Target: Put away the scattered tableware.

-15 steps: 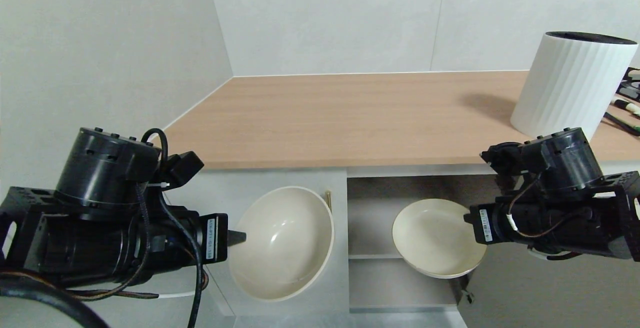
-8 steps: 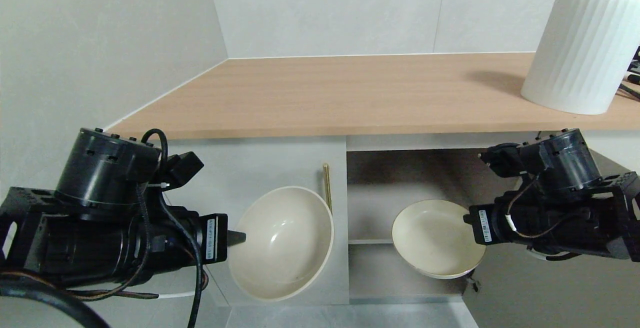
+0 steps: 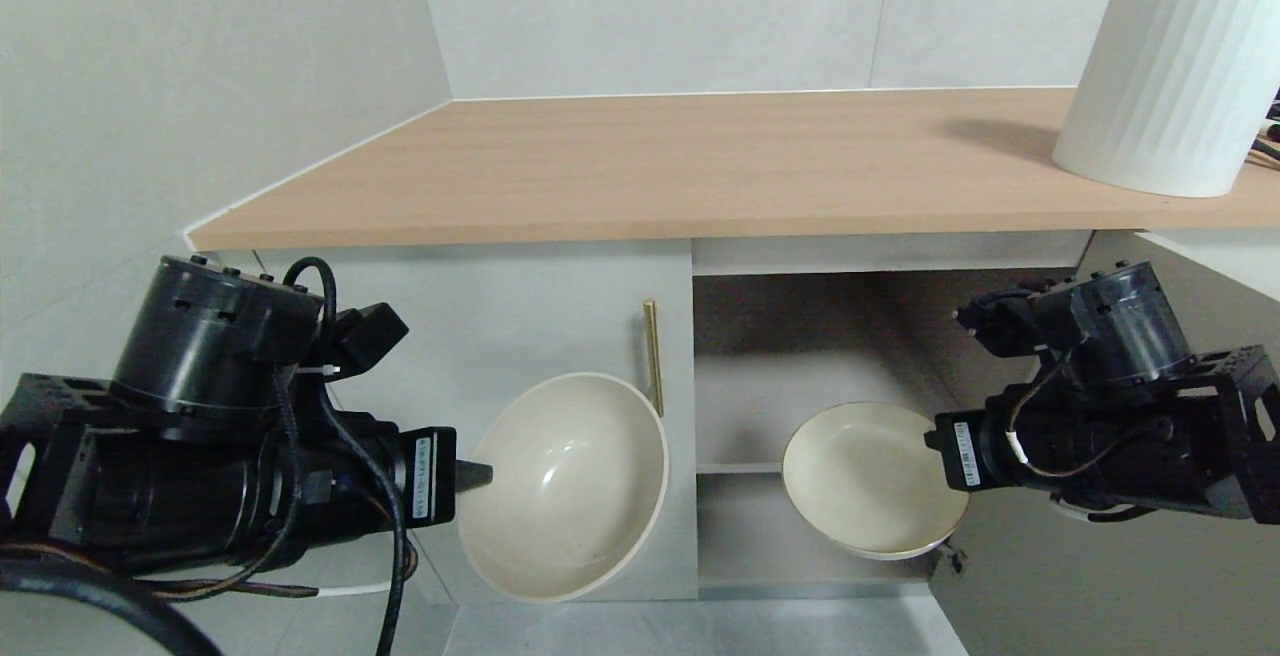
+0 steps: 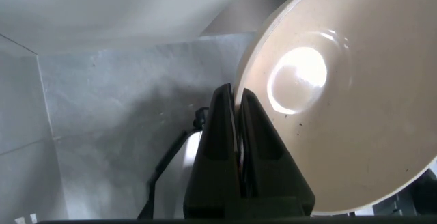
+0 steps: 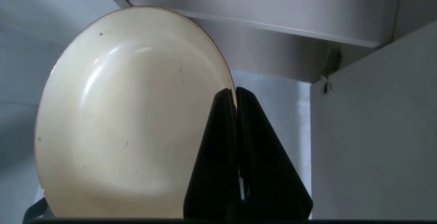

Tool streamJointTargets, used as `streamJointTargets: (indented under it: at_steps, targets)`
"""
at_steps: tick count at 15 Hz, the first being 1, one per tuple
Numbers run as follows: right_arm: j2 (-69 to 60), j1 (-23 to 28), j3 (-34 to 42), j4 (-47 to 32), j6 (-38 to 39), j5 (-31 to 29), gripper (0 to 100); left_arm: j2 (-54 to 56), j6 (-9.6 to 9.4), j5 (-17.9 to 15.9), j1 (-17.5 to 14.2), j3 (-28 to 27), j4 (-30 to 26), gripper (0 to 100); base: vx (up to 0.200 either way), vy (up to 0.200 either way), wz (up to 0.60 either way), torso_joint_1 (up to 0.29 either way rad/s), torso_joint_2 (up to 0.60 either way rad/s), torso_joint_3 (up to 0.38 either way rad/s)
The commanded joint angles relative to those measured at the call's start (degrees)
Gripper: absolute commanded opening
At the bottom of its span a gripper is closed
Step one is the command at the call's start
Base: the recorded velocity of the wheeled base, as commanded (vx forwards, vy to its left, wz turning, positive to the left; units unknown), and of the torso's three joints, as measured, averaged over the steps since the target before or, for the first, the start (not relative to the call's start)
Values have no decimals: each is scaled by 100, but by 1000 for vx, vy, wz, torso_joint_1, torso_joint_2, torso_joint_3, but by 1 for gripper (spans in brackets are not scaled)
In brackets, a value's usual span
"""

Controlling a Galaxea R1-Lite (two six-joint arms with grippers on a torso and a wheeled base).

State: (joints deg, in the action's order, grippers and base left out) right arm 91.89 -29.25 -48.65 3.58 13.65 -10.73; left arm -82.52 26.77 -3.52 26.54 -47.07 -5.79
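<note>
A large cream bowl (image 3: 565,486) hangs in front of the shut left cabinet door (image 3: 520,326), held by its rim in my left gripper (image 3: 475,474). In the left wrist view the left gripper (image 4: 237,108) is shut on the bowl (image 4: 341,108) at its edge. A smaller cream plate (image 3: 865,481) hangs before the open right cabinet compartment (image 3: 800,356), held by its rim in my right gripper (image 3: 935,436). The right wrist view has the right gripper (image 5: 235,104) pinching the plate (image 5: 130,108) at its rim.
A wooden countertop (image 3: 700,161) runs above the cabinet, with a white ribbed container (image 3: 1170,66) at its right end. A brass handle (image 3: 651,356) is on the left door. A shelf (image 3: 738,469) divides the open compartment. The opened right door (image 3: 1180,256) stands at the far right.
The whole head view has shifted: the countertop sits higher and more of the cabinet front shows. Both arms keep their places in the picture, still gripping the bowl and the plate.
</note>
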Motion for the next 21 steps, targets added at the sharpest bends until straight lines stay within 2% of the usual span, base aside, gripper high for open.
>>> streamJointTargets:
  at_steps: [1,6,11,15,21]
  targets:
    - [92,-2,-30,2,6,-8,0,-10,4,1,0,-4,-1,0,0,0,0,0,0,0]
    - [1076,7,-30,890,50,-210,0,-10,4,1,0,5,-1,0,0,0,0,0,0,0]
    - [2852,314,-329,2612,331,-395,0,-27,4,-17,18,5,-10,0,0,0,0,0,0,0]
    - [3713,683,-1032,2656,700,-536,0,-115,12,1,167,40,-10,0,0,0,0,0,0,0]
    - [4407,806,-1560,2656,718,-870,0,-115,12,1,176,49,-10,0,0,0,0,0,0,0]
